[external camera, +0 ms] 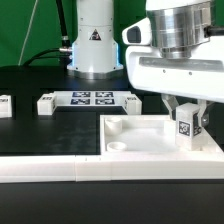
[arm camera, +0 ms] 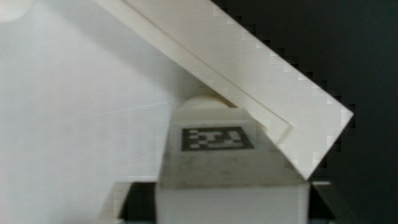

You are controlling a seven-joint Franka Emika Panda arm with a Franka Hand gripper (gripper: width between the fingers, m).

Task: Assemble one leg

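My gripper (external camera: 185, 128) is shut on the leg (external camera: 185, 126), a short white post with a black-and-white marker on its side. It holds the leg upright over the near right corner of the large white square tray-like part (external camera: 150, 135). In the wrist view the leg (arm camera: 217, 150) fills the space between the two dark fingers (arm camera: 135, 203), its marker facing the camera, and its far end sits at the tray's raised corner rim (arm camera: 267, 95). Whether the leg's end touches the tray floor is hidden.
The marker board (external camera: 88, 100) lies on the black table behind the tray. Small white parts sit at the exterior view's left (external camera: 5, 105) and beside the board (external camera: 45, 104). A white rail (external camera: 60, 168) runs along the front. The arm's base (external camera: 92, 45) stands at the back.
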